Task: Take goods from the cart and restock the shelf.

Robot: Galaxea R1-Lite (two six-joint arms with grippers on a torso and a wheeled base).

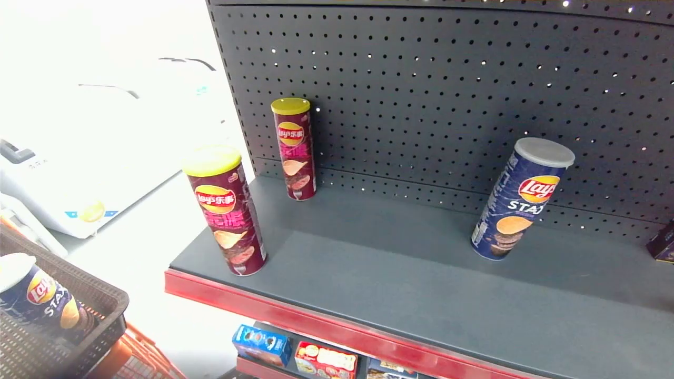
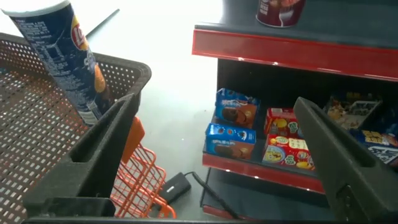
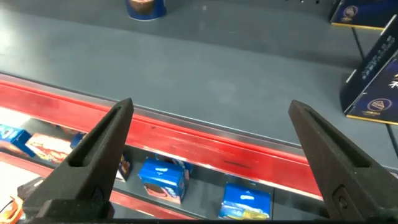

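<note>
Fingers (image 2: 93, 155) of my left gripper (image 2: 217, 165) stand spread wide with nothing between them, low beside the cart. Just past them runs the dark mesh basket (image 2: 134, 78), whose corner wall stands behind the blue can (image 2: 68, 62) upright inside it. In the head view that basket (image 1: 108, 302) and the blue can (image 1: 37, 305) sit at 8 o'clock. Under the basket shows the orange cart frame (image 2: 143, 180), and a black cable (image 2: 186, 183) lies on the floor beside it. My right gripper (image 3: 214, 162) is just as wide and holds nothing. It hangs in front of the red edge strip (image 3: 205, 140), with blue boxes (image 3: 163, 179) on the lower shelf beneath it; the head view has those blue boxes (image 1: 261, 343) at 7 o'clock. Above the red edge strip (image 1: 316, 321) lies the grey shelf (image 1: 395, 284). A front maroon can (image 1: 226, 210) stands upright at its front corner, at 9 o'clock. Farther in, the rear maroon can (image 1: 295, 150) stands near the pegboard (image 1: 447, 95) at 10 o'clock. A second blue can (image 1: 518, 200) stands at 3 o'clock, well apart from both and near the back. Dark boxes (image 1: 663, 242) crowd the shelf's end at 4 o'clock, and they also show past my right fingers (image 3: 373, 74).
</note>
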